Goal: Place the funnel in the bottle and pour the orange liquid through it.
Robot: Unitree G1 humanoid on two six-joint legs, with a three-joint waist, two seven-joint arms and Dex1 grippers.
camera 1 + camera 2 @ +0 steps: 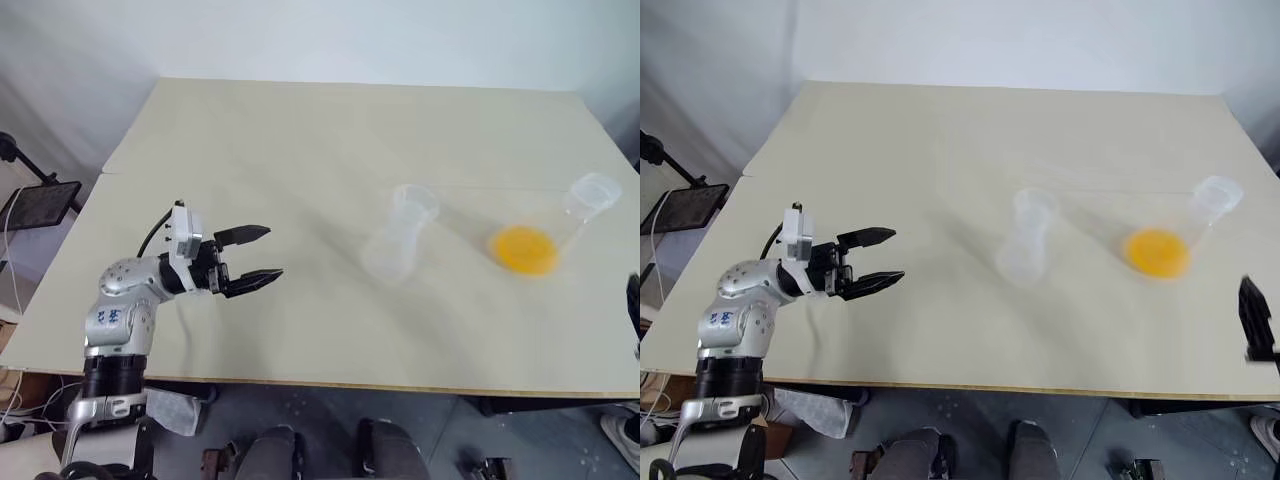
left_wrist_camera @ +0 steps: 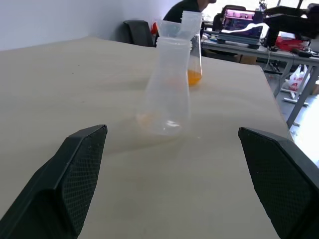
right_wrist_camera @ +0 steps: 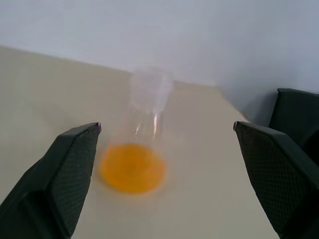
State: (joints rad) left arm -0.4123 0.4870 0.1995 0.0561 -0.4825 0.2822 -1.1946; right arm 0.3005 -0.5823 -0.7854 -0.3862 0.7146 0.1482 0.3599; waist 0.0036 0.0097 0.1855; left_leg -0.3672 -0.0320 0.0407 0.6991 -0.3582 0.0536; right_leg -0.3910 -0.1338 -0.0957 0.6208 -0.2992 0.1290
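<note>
- Your left gripper (image 1: 262, 257) hangs over the near left part of the worktop (image 1: 300, 150), pointing to the right toward the two vessels. Its jaws stand wide apart and hold nothing.
- Your right gripper (image 3: 167, 164) shows in the head views as a dark finger at the right edge, near the front edge of the worktop. In its wrist view the two fingers (image 3: 65, 174) stand far apart with nothing between them, so those jaws are open and empty too.
- The bottle (image 1: 398, 235) stands upright on the worktop, right of centre, well apart from your left gripper. It is frosted clear plastic with a wide round mouth and a flared base.
- I can make out the clear funnel in the bottle's mouth.
- The orange liquid (image 1: 523, 250) lies as a shallow bright pool in the bottom of the larger clear flask (image 1: 590, 195), which stands upright to the right of the bottle, near the right edge of the worktop.
- The bottle and the flask stand near each other but do not touch.
- From your left wrist view the bottle (image 2: 167, 89) stands straight ahead between the fingers, with the flask and its orange liquid (image 2: 194, 77) just behind it.
- From your right wrist view the flask (image 3: 144, 119) stands ahead between the fingers, with the orange pool (image 3: 132, 167) at its base.
- Neither gripper touches a vessel.
</note>
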